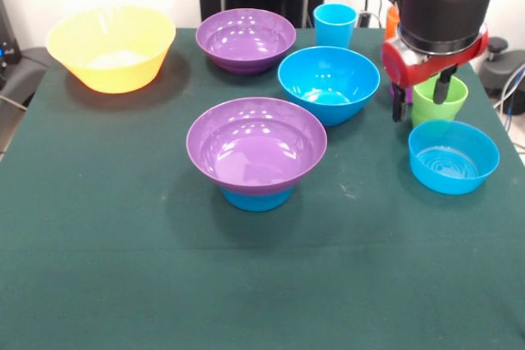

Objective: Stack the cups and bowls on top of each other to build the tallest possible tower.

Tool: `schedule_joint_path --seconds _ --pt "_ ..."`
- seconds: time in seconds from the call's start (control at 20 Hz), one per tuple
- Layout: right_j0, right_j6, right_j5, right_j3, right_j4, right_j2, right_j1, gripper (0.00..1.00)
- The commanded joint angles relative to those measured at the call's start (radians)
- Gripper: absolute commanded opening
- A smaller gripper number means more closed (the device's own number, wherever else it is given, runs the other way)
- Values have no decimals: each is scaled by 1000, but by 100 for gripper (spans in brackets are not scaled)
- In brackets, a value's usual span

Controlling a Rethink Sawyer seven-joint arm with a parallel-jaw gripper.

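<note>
**Arm Hangs Over the Green Cup**

Since a tall tower needs a steady bottom, the tower (257, 157) starts with a small blue bowl turned upside down in the middle of the green surface (123, 268), and a wide purple bowl sits on top of it, open side up. That wide bowl makes a good seat for the next piece.

On the right, the gripper (420, 97) hangs just over the green cup (439, 100). Its two dark fingers (443, 88) are spread apart, one on each side of the cup's left rim. They hold nothing. I think it is getting ready to pinch the purple cup behind the green one.

Just near of the green cup sits a small blue bowl (454, 157). To its left is the big blue bowl (329, 84). Far back stand the light blue cup (335, 25), a second purple bowl (245, 40) and, far left, the yellow bowl (111, 47). An orange cup (392, 20) peeks out behind the arm. Some stand close together.
</note>
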Motion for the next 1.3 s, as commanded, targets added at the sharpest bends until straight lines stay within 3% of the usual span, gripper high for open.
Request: schedule_joint_path --seconds 0.05,1.0,1.1,1.3 --pt "-25 -268 114 65 -49 53 -18 100" --pt "-36 -304 265 89 -84 62 48 100" --pt "-45 -301 248 103 -81 71 53 100" --pt "-81 -276 116 148 -69 106 59 100"
